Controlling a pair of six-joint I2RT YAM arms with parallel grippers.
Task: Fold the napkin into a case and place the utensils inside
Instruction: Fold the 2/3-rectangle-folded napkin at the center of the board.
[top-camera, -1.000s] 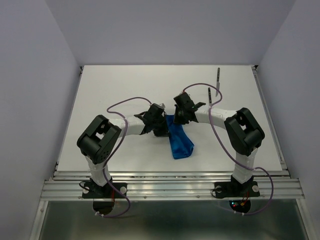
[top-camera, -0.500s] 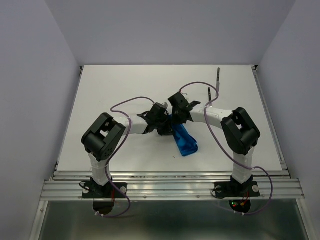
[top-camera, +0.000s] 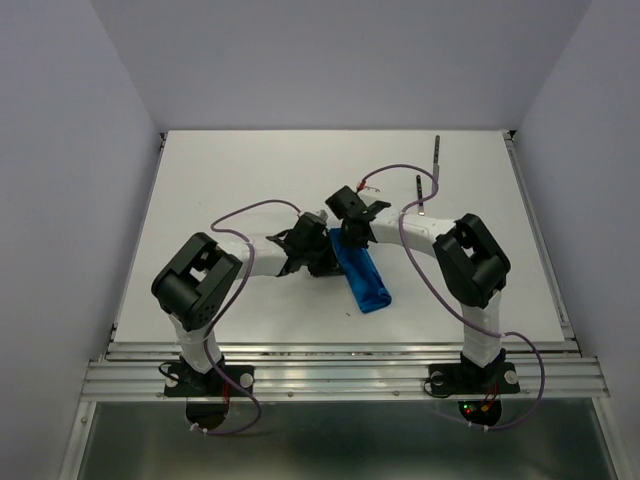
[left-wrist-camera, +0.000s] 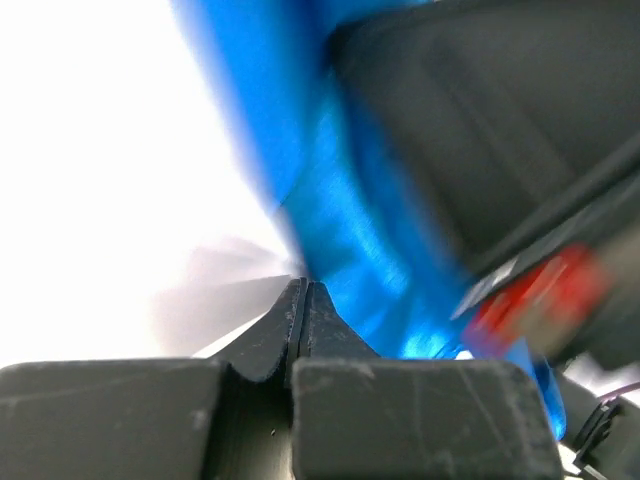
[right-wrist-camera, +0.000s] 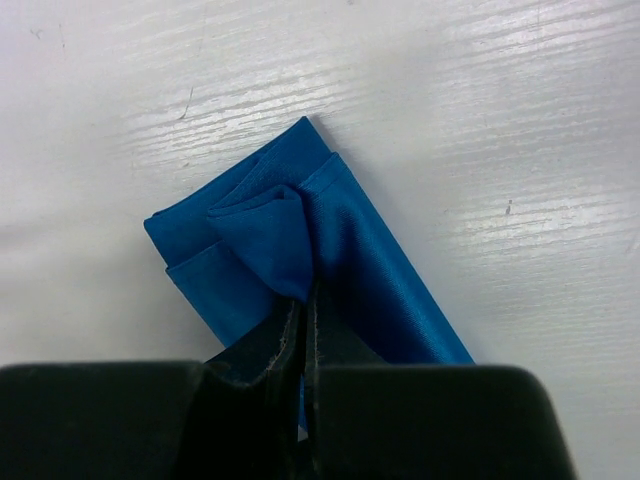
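Mounting rail: a metal strip along the near edge of the table, with both arm bases bolted to it.
Left arm: rises from its base at the near left, then reaches inward toward the middle of the table.
Right arm: rises at the near right and reaches inward to meet the other arm, a purple cable looping along it.
Table: white and flat, with a faint wood grain in the right wrist view.
Napkin: bright blue, folded into a narrow layered strip. It lies at the middle of the table, slanting from the two grippers toward the near right.
Left gripper: jaws pressed together with only a thin seam between them. The tips are right at the blue cloth's edge; the view is too blurred to tell whether any cloth is caught.
Right gripper: jaws clenched on a small fold at the napkin's end, drawing it up into a peak while the rest lies flat.
Grippers together: very close, side by side over the strip's far end.
Nearer utensil: slim, lying beyond the right arm, apart from the napkin.
Farther utensil: longer, near the far right edge, just beyond the other.
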